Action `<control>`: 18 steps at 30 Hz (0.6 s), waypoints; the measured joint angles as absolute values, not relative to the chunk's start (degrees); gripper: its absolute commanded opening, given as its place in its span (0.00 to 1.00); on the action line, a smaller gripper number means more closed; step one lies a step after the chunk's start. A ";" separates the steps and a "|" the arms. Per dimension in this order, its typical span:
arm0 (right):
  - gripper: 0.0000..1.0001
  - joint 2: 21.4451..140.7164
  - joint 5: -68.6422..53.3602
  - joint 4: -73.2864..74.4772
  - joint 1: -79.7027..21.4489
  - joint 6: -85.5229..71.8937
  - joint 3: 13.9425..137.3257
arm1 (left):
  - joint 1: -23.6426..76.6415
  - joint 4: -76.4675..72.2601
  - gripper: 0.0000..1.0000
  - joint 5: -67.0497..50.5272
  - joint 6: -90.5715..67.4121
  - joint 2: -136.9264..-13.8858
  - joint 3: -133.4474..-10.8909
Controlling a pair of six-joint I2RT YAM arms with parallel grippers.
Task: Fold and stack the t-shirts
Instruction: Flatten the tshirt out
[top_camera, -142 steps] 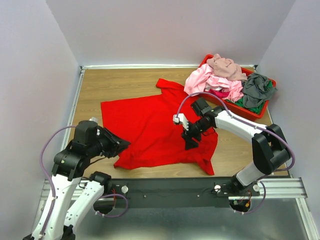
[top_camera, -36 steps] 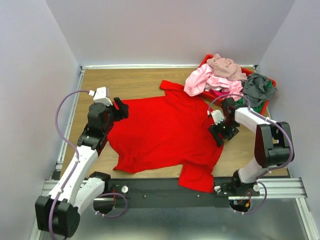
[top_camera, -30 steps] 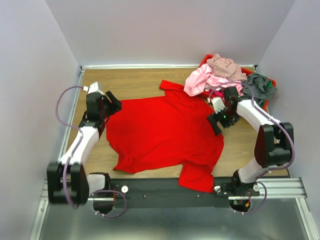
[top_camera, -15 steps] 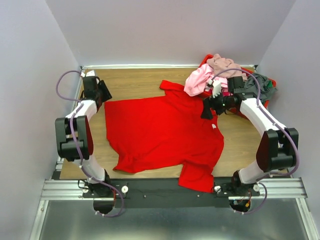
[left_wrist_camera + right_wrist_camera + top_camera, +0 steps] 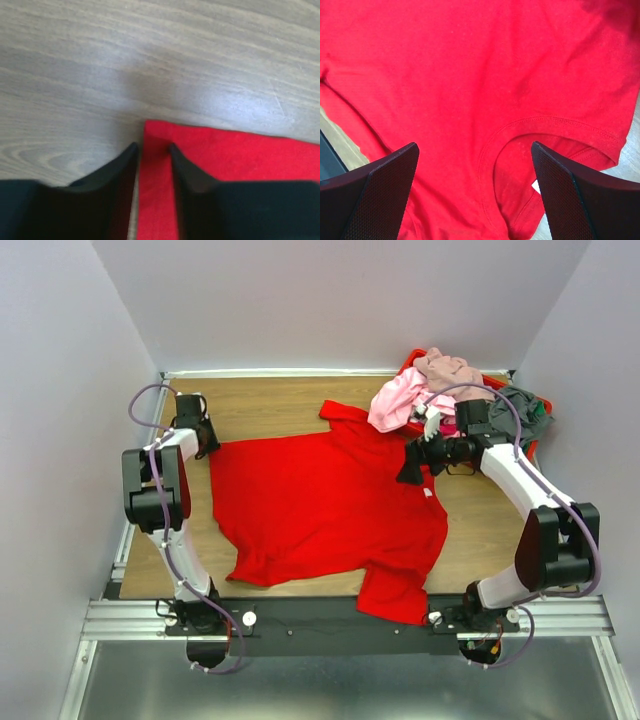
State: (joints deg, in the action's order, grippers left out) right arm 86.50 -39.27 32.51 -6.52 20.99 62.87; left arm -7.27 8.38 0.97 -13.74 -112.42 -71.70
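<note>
Red t-shirt spread flat; left gripper narrow, astride its corner; right gripper wide above its collar.

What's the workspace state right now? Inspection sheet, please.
surface: wood table
job's things: red shirt spread flat, collar towards the right; pile of other shirts in tray, far right corner
clutter: nothing seen
grippers: left gripper part open, astride the red shirt's far left corner; right gripper wide open over the collar
cables: purple cables loop at both arms; the right one arcs over the pile
surroundings: plain walls; metal rail at near edge
</note>
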 measured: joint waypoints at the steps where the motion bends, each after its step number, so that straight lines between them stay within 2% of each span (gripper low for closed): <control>1: 1.00 86.50 -39.40 32.45 -6.52 20.99 62.83 | -7.27 9.02 0.27 1.23 -13.54 -112.88 -72.58; 5: 1.00 86.46 -39.51 32.38 -6.52 20.99 62.50 | -7.51 10.48 0.06 2.07 -12.88 -114.19 -74.65; 7: 1.00 86.41 -39.51 32.29 -6.52 20.99 62.26 | -7.84 11.11 0.00 2.20 -12.88 -114.28 -74.87; 11: 1.00 86.21 -39.53 32.25 -6.52 20.99 62.17 | -11.03 11.99 0.00 2.20 -13.56 -113.73 -74.46; 18: 1.00 86.15 -39.68 32.18 -6.52 21.02 62.17 | -22.04 12.62 0.00 2.42 -16.49 -107.87 -66.98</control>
State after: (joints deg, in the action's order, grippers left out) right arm 86.15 -39.68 32.18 -6.52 21.02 62.17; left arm -22.04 12.62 2.42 -16.49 -107.87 -66.98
